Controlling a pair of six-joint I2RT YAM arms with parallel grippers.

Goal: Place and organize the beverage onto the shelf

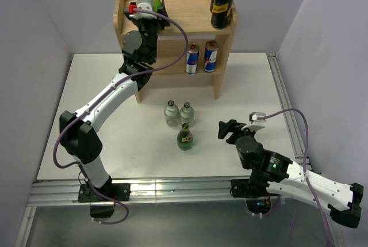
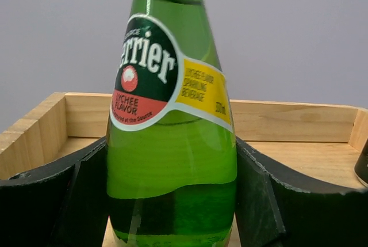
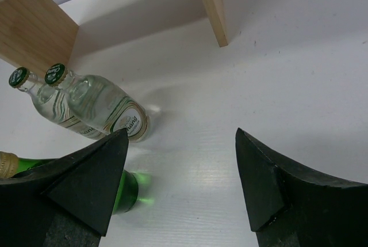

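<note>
Where the shelf [image 1: 190,8] stands at the far worktop [image 1: 115,91] edge, we find the green bottle [image 2: 172,149] upright over its top tier, left hand [image 1: 148,8] opening around it; its base is cropped, so seating is unconfirmed. Right hand [image 3: 181,183]: spread apart, empty.

The green bottle [image 2: 172,160] is glossy translucent glass with sharp highlights. Its label [image 2: 152,74] looks like smooth printed paper (a slight sheen only). My left fingers [image 2: 52,201] and right fingers [image 3: 86,183] are matt black plastic with a faintly grainy face. The shelf [image 2: 287,121] is light unpainted wood, matt, with visible grain. The table [image 3: 276,86] is white, matt and finely ribbed. The two clear bottles [image 3: 98,106] are shiny glass with glossy green caps [image 3: 56,73]. The black cans [image 1: 222,2] are glossy metal.
</note>
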